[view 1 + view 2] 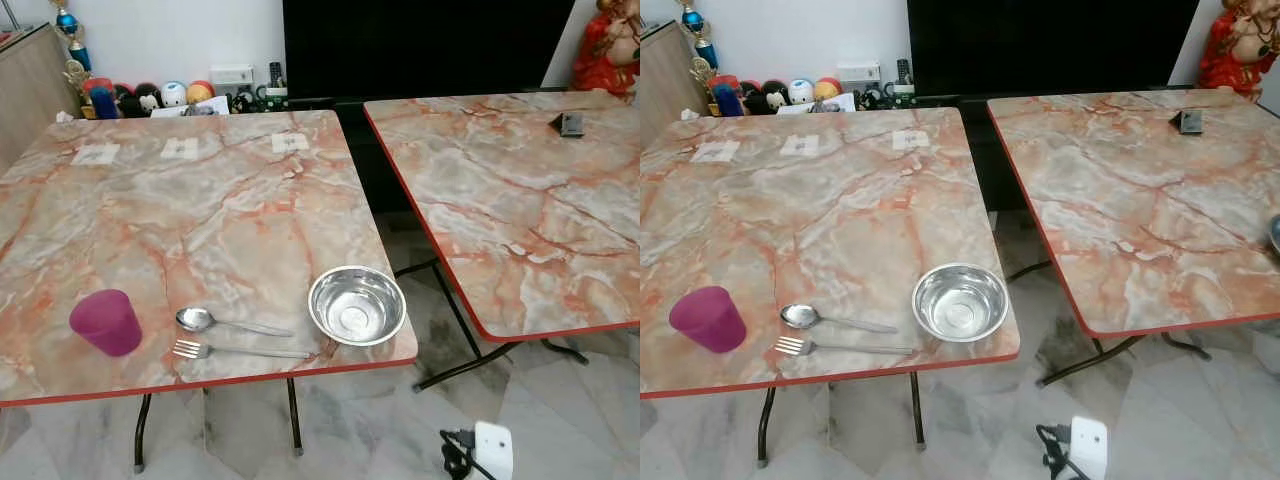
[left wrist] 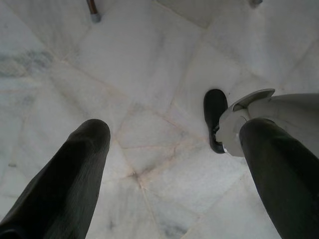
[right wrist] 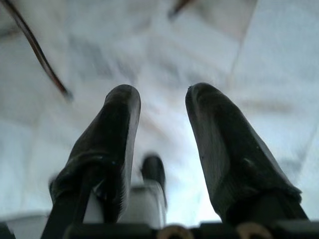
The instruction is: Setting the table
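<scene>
From our head cameras, the near table [image 1: 250, 200] holds a purple cup [image 1: 106, 321], a spoon [image 1: 232, 323], a fork [image 1: 240, 350] and a steel bowl [image 1: 357, 305], all along its front edge. Spoon and fork lie side by side, their long axes parallel to that edge, heads toward the cup, handles toward the bowl.

Through the left wrist camera, our left gripper [image 2: 172, 144] hangs spread wide and empty over the marble floor [image 2: 149, 64], beside our foot [image 2: 214, 117].

Through the right wrist camera, our right gripper [image 3: 162, 112] is also parted and empty, aimed at the floor.

We judge the cutlery lies above both grippers, nearer our left arm.
</scene>
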Tool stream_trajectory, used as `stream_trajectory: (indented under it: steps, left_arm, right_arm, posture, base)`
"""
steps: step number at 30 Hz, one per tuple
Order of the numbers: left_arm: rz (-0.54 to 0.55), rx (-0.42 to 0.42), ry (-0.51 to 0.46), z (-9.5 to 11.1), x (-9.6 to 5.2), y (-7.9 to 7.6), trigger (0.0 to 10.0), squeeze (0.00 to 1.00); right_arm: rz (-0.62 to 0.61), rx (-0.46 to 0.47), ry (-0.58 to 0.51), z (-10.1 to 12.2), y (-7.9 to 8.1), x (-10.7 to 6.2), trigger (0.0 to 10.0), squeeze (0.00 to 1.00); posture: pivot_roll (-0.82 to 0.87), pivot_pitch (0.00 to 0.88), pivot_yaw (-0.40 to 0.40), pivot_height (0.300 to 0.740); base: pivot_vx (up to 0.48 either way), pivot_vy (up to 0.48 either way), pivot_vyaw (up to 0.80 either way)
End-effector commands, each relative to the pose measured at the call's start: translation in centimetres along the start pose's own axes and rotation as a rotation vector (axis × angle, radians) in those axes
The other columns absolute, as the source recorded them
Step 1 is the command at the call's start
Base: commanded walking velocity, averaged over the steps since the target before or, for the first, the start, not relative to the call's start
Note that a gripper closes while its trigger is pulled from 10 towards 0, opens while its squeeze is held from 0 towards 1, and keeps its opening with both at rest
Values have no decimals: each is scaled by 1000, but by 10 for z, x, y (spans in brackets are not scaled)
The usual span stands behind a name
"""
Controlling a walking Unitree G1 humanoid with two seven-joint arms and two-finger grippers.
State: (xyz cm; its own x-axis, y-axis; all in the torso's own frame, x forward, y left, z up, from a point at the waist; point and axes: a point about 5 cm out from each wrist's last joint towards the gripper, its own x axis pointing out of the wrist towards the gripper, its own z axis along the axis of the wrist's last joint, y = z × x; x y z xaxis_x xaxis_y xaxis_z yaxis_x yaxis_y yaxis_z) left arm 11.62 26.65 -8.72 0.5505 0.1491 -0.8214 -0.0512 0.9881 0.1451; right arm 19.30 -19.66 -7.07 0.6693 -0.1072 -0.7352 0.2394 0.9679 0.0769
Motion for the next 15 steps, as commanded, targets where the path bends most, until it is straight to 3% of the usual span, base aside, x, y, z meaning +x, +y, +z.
stream_trajectory:
  steps: [1, 5, 6, 15]
  left_arm:
    - [3, -2, 24, -7, -2, 0, 10000, 0]
    - [3, -17, 21, -7, -2, 0, 10000, 0]
    - [5, -32, 16, -7, -2, 0, 10000, 0]
    - [-10, -24, 15, -6, -2, 0, 10000, 0]
  right_arm:
    - [-56, -67, 111, -29, -17, -7, 10000, 0]
    - [-92, -77, 152, -43, -26, -12, 10000, 0]
    - [-94, -20, 130, -42, -27, -13, 10000, 0]
    - [-82, -4, 94, -41, -26, -12, 10000, 0]
  posture:
    - [-10, 53, 1, 740]
    - [2, 43, 2, 740]
    - [-7, 40, 4, 740]
    - [-15, 43, 8, 740]
  base:
    - [0, 0, 0]
    - [0, 0, 0]
    - [0, 0, 0]
    - [0, 0, 0]
